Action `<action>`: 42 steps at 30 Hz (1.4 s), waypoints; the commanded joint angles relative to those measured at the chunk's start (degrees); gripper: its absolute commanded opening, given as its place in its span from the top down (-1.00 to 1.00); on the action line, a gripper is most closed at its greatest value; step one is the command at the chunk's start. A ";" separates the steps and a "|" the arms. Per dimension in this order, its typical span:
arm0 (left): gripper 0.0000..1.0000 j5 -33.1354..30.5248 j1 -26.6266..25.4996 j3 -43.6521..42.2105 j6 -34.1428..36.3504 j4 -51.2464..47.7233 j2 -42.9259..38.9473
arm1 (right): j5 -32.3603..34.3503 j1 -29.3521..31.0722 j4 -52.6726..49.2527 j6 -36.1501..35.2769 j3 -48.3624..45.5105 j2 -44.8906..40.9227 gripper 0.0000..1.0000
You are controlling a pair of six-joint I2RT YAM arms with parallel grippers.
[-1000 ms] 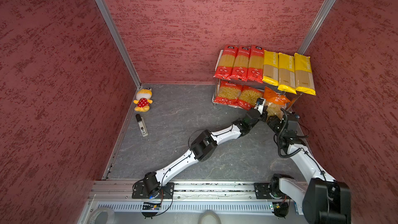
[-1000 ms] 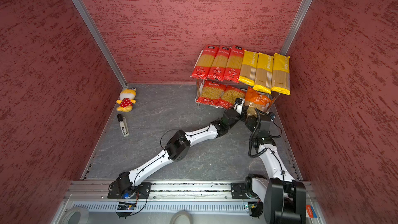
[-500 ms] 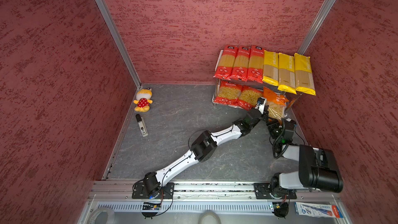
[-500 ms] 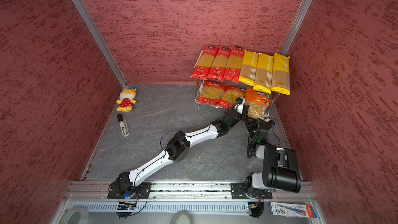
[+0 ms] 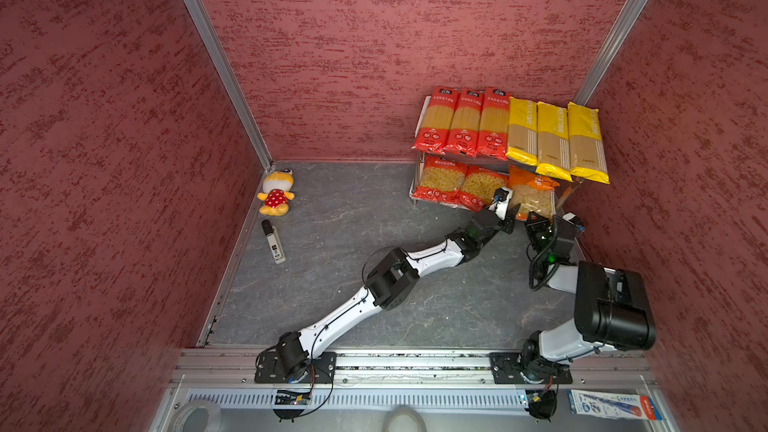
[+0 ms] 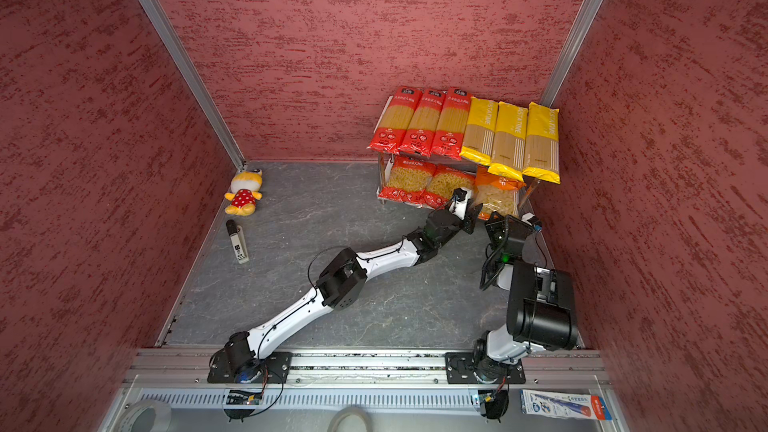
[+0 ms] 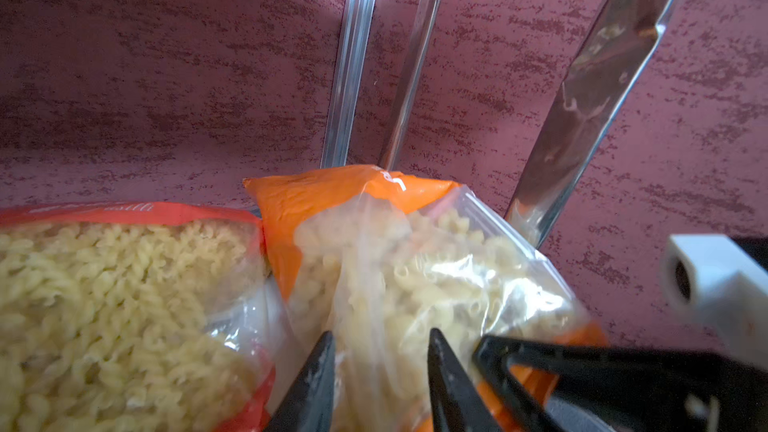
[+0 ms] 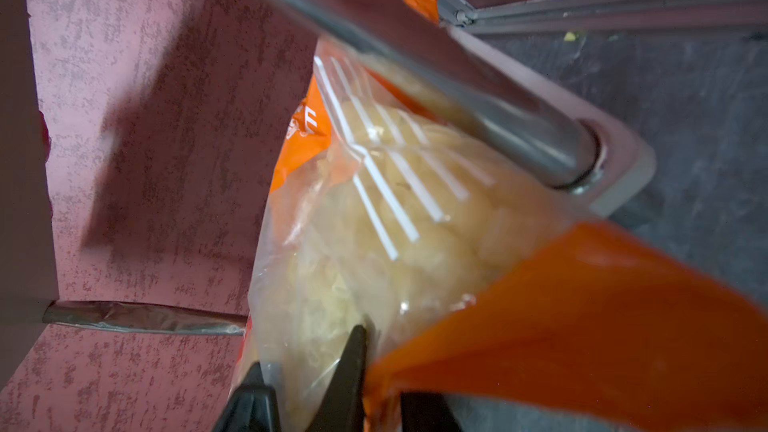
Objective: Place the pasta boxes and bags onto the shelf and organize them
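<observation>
Two-armed seating of the last bag on the lower tier of the shelf (image 8: pixel 627 168). Nearest the viewer, a blue-white flat pack (image 5: pixel 615 405) lies well in front of the shelf, past the near edge of the grey surface (image 5: pixel 353 201), and plays no part in the task. Both tools meet at the shelf's front right corner. The left tool (image 7: pixel 380 351) stands partly open astride a raised fold of the wide orange bag (image 5: pixel 534 197). Film lies between its fingers, but no pinch is evident, which suggests a release or a steadying role. The right tool (image 8: pixel 305 351), just beside it and nearer the shelf's right chrome post (image 7: pixel 582 110), has its fingers drawn almost together on the bag's orange end flap, apparently to tug or press the bag inward. The orange bag occupies the right end of the lower tier, close against that post, and its front flap projects past the board, which probably explains the two-sided handling. Left of it on the same tier lie two short red curly-pasta bags (image 5: pixel 441 179), side by side. On the upper tier, three long red spaghetti bags (image 5: pixel 464 120) and three long yellow bags (image 5: pixel 552 139) lie in one row, grouped by colour. A plush toy (image 5: pixel 275 197) and a small tube (image 5: pixel 273 241) rest well to the shelf's left
</observation>
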 commanded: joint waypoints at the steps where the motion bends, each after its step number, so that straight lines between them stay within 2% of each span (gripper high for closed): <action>1: 0.22 1.10 -0.30 -5.11 1.36 5.67 -5.79 | 1.27 -0.60 3.41 -1.30 2.13 1.99 0.74; 4: 0.21 1.17 -0.41 -12.00 2.15 9.67 -10.10 | -0.08 -1.00 3.16 0.07 1.68 5.12 0.80; 9: 0.19 1.71 -0.58 -21.38 3.61 14.49 -16.38 | -3.59 -1.15 4.51 3.11 1.42 9.94 0.79; 12: 0.18 1.63 -0.91 -27.71 3.84 17.59 -20.45 | -3.94 -1.31 5.01 4.08 1.21 10.05 0.66; 13: 0.18 1.69 -1.01 -30.39 3.92 18.68 -22.00 | -4.44 -1.33 4.58 4.32 1.29 9.43 0.50; 14: 0.18 1.63 -1.18 -33.39 4.25 20.06 -23.84 | -5.19 -1.44 3.37 4.36 1.40 8.60 0.32; 16: 0.17 1.11 -1.50 -39.26 4.11 22.47 -27.21 | -6.49 -1.43 -0.11 3.43 1.45 5.82 0.12; 19: 0.14 0.06 -2.32 -48.54 4.50 24.77 -32.73 | -6.44 -1.44 -7.38 1.97 0.03 0.29 -0.08; 24: 0.01 -4.09 -4.19 -65.46 5.47 29.08 -42.20 | -7.48 -0.22 -15.89 0.85 -4.78 -9.12 -0.18; 27: -0.11 -8.25 -5.35 -77.49 5.29 30.04 -49.59 | -6.28 3.42 -20.24 -0.90 -7.30 -14.99 -0.18; 30: -0.24 -14.53 -5.99 -88.72 5.85 25.57 -59.76 | 0.59 10.23 -27.96 -8.78 -6.13 -22.64 -0.20; 32: -0.36 -17.16 -5.55 -94.00 7.96 17.22 -66.82 | 6.01 11.87 -32.14 -15.06 -5.27 -27.04 -0.24; 35: -0.49 -23.03 -2.38 -99.67 8.12 -2.33 -78.07 | 16.65 11.74 -36.76 -26.72 -4.13 -32.31 -0.33; 37: -0.49 -23.90 2.94 -104.83 6.02 -10.90 -88.47 | 24.69 11.61 -36.64 -34.68 -3.96 -35.20 -0.36; 39: -0.49 -21.90 9.83 -108.87 6.05 -16.93 -98.46 | 29.44 11.57 -33.30 -41.04 -4.81 -36.60 -0.37; 42: -0.50 -23.45 20.86 -115.57 9.46 -15.69 -108.76 | 33.26 11.44 -19.89 -44.03 -9.69 -33.84 -0.38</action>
